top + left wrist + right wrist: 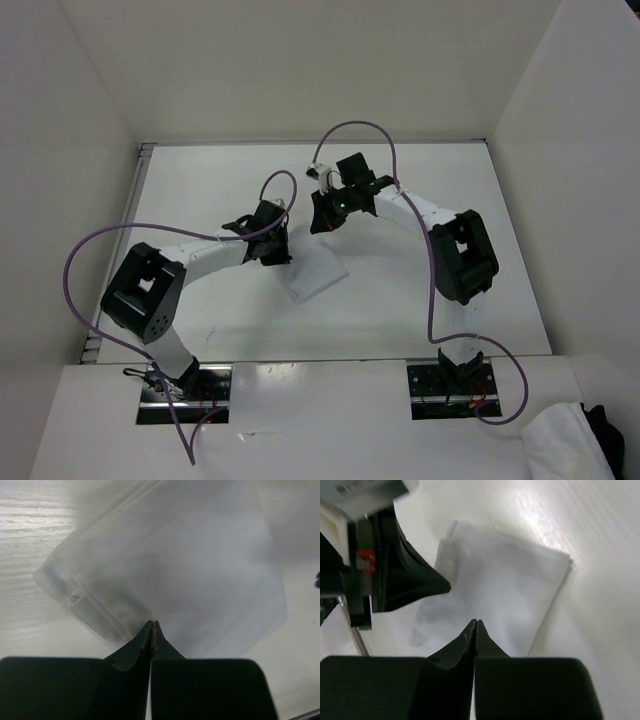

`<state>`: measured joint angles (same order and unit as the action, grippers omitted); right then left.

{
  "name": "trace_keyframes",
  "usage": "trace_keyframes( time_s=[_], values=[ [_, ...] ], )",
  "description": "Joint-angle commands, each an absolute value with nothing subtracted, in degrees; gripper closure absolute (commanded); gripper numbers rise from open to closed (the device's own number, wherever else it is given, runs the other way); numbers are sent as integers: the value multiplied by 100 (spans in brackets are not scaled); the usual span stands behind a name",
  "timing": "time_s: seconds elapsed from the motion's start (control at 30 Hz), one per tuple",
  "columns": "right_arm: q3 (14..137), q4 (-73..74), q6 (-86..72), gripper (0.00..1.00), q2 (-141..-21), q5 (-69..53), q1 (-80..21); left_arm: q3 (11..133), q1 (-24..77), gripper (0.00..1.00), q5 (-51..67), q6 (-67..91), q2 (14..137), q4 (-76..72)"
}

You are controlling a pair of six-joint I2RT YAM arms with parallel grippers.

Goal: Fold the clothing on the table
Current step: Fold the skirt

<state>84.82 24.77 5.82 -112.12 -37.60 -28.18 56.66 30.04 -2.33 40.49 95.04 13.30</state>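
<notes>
The clothing (315, 272) is a small thin white garment lying folded flat in the middle of the table (430, 290). My left gripper (280, 258) hovers at its left edge, and my right gripper (322, 226) just behind its far edge. In the left wrist view the left gripper (152, 623) is shut, its tips over the near side of the clothing (190, 565), with no fabric seen between them. The right gripper (475, 621) is also shut and empty above the clothing (515, 580). The left gripper (445, 586) shows at the upper left of the right wrist view.
White wall panels (60, 150) enclose the table on three sides. A bulkier white cloth heap (560, 445) with a black item (605, 425) lies at the near right corner, outside the work area. Purple cables (95, 245) loop over both arms.
</notes>
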Motion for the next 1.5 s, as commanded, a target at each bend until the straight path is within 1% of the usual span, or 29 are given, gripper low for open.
trace_keyframes(
  time_s=[0.0,0.3,0.37,0.47,0.67,0.77,0.87,0.93,1.07,1.27,1.47],
  values=[
    [8779,1714,255,100,-11239,-3068,-2917,5835,3006,100,-404,4034,9693,1318],
    [9772,2074,97,100,-12453,-2233,-3023,6082,2944,100,-975,4140,10186,1811],
    [10018,2293,97,100,-12577,-2232,-3076,6082,2944,100,-976,4140,10247,1863],
    [10072,2425,97,100,-12717,-2074,-3138,6135,2874,100,-914,4140,10248,1863],
    [10125,2426,-97,100,-12832,-1302,-3190,6511,2752,100,-932,4008,10309,2003],
    [9994,2102,-211,100,-12710,-1099,-3190,6810,2611,100,-932,3728,10520,2004],
    [9520,1724,-211,100,-12183,-1282,-3129,7092,2479,100,-879,3569,10819,2057],
    [9152,1451,-106,100,-11693,-1798,-3076,7355,2479,100,-879,3454,10934,2214],
    [8772,1450,-105,100,-11339,-2363,-3076,7418,2365,100,-861,3323,10934,2145],
    [8710,1459,-105,100,-11688,-2602,-3076,7418,2364,100,-747,3322,10934,2092],
    [9201,1932,-105,100,-12242,-2532,-3137,7418,2312,100,-694,3270,10934,2092]
  ],
)
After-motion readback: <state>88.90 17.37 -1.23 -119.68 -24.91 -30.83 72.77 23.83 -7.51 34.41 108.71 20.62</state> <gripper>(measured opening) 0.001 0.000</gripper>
